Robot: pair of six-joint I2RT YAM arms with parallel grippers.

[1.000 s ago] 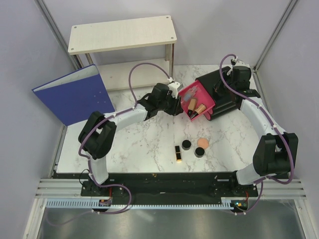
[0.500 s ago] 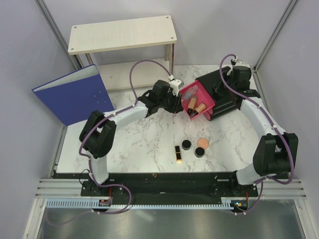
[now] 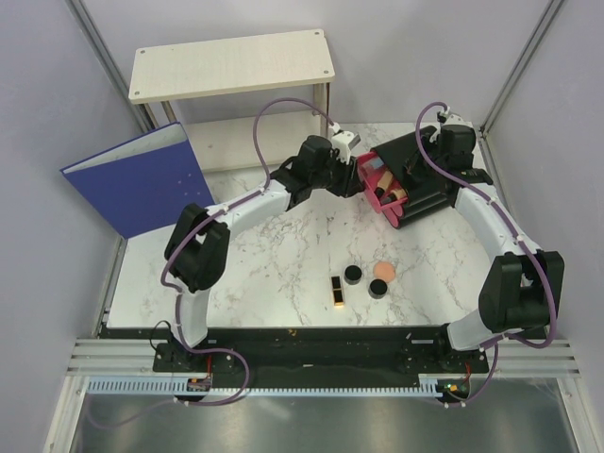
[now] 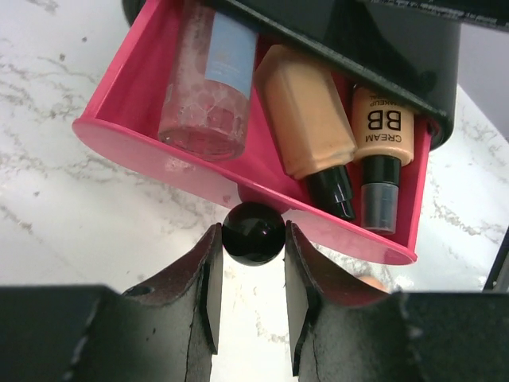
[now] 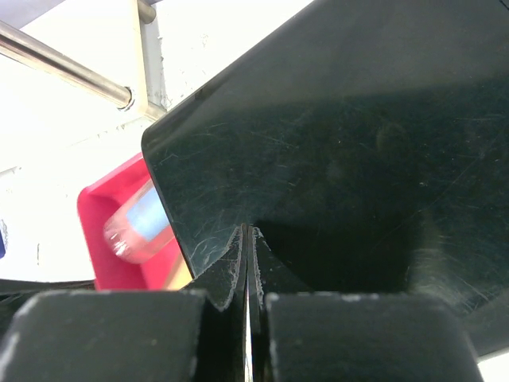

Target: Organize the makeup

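My left gripper [image 3: 357,176] is shut on the black round knob [image 4: 253,232] of the pink drawer [image 4: 135,135]. The drawer sits partly inside the black organizer box [image 3: 429,179]. Two peach tubes with dark caps [image 4: 306,119] [image 4: 382,135] and a clear pink bottle [image 4: 208,79] lie in it. My right gripper [image 3: 437,142] is shut, its tips [image 5: 248,239] pressed on the box's black top [image 5: 358,143]. On the marble lie a black-and-gold lipstick [image 3: 336,291], two round black jars [image 3: 352,275] [image 3: 378,288] and a peach puff [image 3: 383,270].
A blue binder [image 3: 142,179] leans at the back left. A light wooden shelf [image 3: 231,61] stands at the back, its metal leg [image 5: 71,64] close to the organizer. Grey walls close in both sides.
My left gripper has moved right and back with the knob, and the pink drawer has slid partway into the black organizer. The right arm has stayed put.
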